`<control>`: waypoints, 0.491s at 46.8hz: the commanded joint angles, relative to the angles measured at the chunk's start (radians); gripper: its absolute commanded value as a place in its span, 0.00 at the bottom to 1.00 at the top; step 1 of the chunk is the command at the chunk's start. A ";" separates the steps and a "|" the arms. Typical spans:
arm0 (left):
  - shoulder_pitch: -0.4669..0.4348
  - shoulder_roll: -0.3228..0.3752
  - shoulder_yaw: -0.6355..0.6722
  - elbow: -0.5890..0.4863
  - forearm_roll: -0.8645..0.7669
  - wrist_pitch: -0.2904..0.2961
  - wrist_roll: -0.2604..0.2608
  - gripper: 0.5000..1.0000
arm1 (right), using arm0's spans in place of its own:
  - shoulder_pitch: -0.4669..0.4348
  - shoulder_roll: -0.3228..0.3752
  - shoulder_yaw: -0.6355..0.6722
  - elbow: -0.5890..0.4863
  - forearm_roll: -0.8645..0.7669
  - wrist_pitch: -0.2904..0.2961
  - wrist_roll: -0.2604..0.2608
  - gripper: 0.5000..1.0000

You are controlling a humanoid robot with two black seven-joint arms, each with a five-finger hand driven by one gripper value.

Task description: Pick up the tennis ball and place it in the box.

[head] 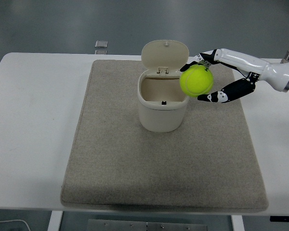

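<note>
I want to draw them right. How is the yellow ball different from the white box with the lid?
The tennis ball is bright yellow-green; the box is cream white. The tennis ball is round and much smaller; the box is a taller tub, open on top with its lid flipped up. The tennis ball is held in the air by the right hand, by the box's right rim; the box stands on the grey mat. Both have rounded shapes.
</note>
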 commanded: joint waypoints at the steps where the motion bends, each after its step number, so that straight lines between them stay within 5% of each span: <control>1: 0.000 0.000 0.000 0.000 0.000 0.000 -0.001 0.98 | 0.009 0.023 -0.001 -0.014 0.001 -0.001 -0.017 0.00; 23: 0.000 0.000 0.000 0.000 0.000 0.000 0.001 0.98 | 0.006 0.077 -0.018 -0.059 0.011 -0.003 -0.044 0.00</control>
